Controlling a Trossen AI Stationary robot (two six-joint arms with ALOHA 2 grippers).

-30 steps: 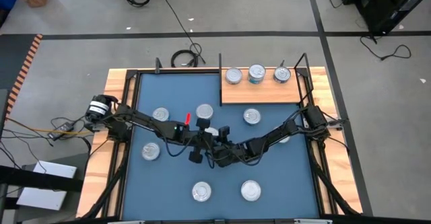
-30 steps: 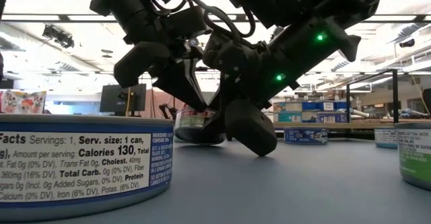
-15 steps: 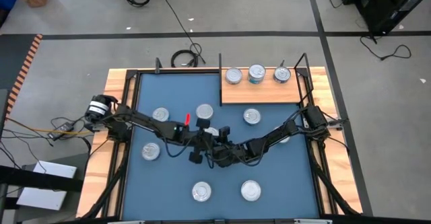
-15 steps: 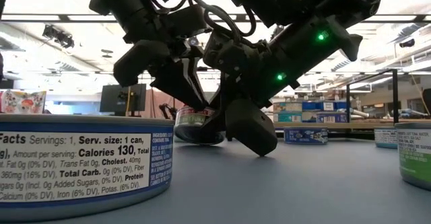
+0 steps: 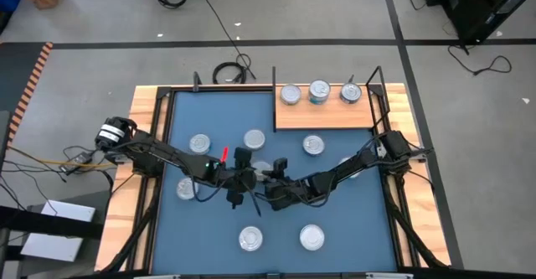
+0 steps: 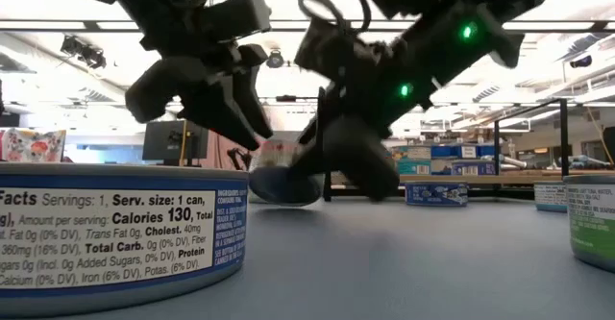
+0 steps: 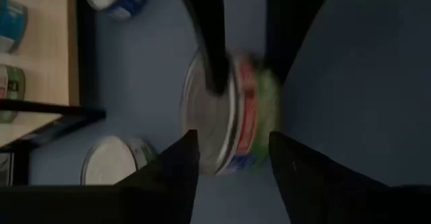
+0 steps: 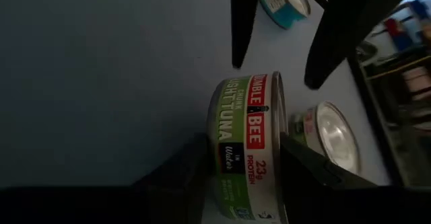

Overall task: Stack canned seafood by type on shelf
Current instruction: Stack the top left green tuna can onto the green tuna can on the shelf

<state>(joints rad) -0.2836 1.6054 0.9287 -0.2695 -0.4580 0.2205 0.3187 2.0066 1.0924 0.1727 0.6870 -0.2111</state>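
Observation:
A tin with a green and red label (image 8: 248, 143) is turned on its edge over the middle of the blue mat (image 5: 218, 229). My right gripper (image 8: 246, 177) is shut on it. My left gripper (image 7: 232, 170) is open just to the tin's left, its fingers clear of the tin (image 7: 232, 113). Both grippers meet at the mat's middle (image 5: 260, 177). Three tins (image 5: 319, 92) stand in a row along the far edge of the wooden shelf (image 5: 322, 118). Whether the held tin's lower rim touches the mat, I cannot tell. My right gripper pinches the tin between its two fingers, one on each flat end (image 8: 217, 136), and the green label (image 8: 249, 116) shows between them. The fingers come from the table's right, slanting down. The tin is on edge, its lid (image 7: 202, 109) facing sideways.
Loose tins lie on the mat: two at the left (image 5: 199, 143) (image 5: 186, 188), one beyond the grippers (image 5: 254, 138), one before the shelf (image 5: 313, 146), two near the front edge (image 5: 250, 240) (image 5: 311, 238). A black frame (image 5: 167, 95) runs round the mat.
My left gripper has opened and drawn back toward the table's left edge. The tin stays in my right gripper at about the same place on the mat.

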